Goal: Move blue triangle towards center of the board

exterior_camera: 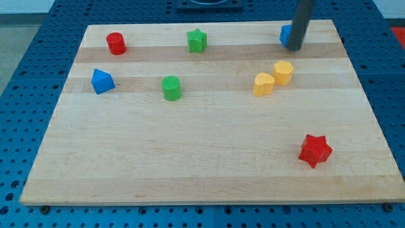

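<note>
Two blue blocks on the worktop (209, 171): the blue triangle (101, 81) sits at the view's left; my tip (294, 47) is far right, touching the other blue block (286, 35). No gripper, just the rod. Block looks light, rigid, slides easily; push its left face. No containers.

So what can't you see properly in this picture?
- Blue block at the view's top right: my rod covers most of it, so its shape can't be told.
- My tip: whether it touches that block is unclear.
- Rod's upper part: cut off by the view's top edge.
- Dark thing above the board: cut off by the top edge too.
</note>
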